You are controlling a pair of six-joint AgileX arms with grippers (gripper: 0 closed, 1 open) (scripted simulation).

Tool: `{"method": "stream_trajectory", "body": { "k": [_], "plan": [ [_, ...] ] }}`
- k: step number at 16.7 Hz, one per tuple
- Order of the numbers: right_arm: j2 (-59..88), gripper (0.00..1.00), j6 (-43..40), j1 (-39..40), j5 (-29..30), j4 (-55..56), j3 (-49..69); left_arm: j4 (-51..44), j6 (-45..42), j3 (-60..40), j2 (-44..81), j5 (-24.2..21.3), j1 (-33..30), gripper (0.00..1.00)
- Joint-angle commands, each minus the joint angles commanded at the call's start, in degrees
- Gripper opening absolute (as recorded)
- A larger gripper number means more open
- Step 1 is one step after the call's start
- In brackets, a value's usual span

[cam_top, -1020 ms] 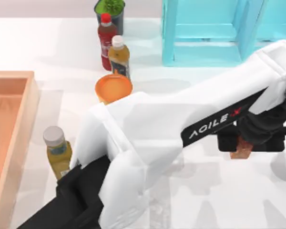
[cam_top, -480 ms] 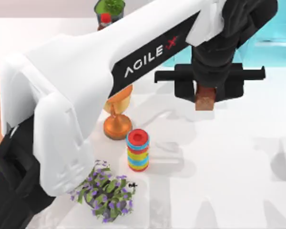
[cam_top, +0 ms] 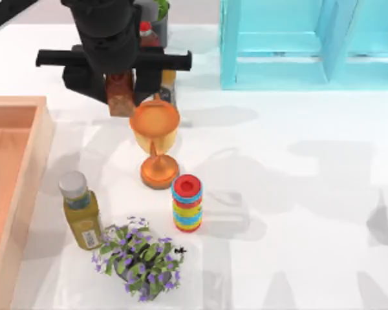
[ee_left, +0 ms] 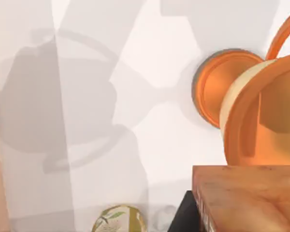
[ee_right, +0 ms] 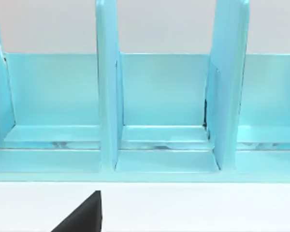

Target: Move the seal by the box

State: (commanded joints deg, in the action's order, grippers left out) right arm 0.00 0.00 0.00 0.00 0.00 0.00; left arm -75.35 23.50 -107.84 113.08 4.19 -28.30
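Top view: left gripper (cam_top: 119, 81) is clamped on the seal (cam_top: 119, 94), carried aloft just behind the orange goblet (cam_top: 154, 124) and well short of the box (cam_top: 26, 169). Risk judged: lowering here would strike the goblet rim or bottles behind it.

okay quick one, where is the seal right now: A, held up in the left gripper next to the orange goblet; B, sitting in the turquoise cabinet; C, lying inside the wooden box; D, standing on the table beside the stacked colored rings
A: the seal hangs clamped in the left gripper just beside the orange goblet, short of the box at the table's left.
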Motion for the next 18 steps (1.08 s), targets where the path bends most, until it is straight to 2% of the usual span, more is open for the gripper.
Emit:
{"method": "stream_trajectory", "body": {
  "k": [4,7,14,18],
  "plan": [
    [0.0,1.0,0.0,0.0,0.0,0.0,0.0,5.9,-7.4,14.5,-8.1,-0.7,8.8,0.0],
    [0.0,1.0,0.0,0.0,0.0,0.0,0.0,10.1,-9.6,20.3,-11.5,-1.4,12.3,0.0],
    [0.0,1.0,0.0,0.0,0.0,0.0,0.0,11.6,-10.0,22.0,-11.3,-1.6,12.8,0.0],
    [0.0,1.0,0.0,0.0,0.0,0.0,0.0,19.9,-10.2,27.1,-9.7,-1.5,13.2,0.0]
  ]
}}
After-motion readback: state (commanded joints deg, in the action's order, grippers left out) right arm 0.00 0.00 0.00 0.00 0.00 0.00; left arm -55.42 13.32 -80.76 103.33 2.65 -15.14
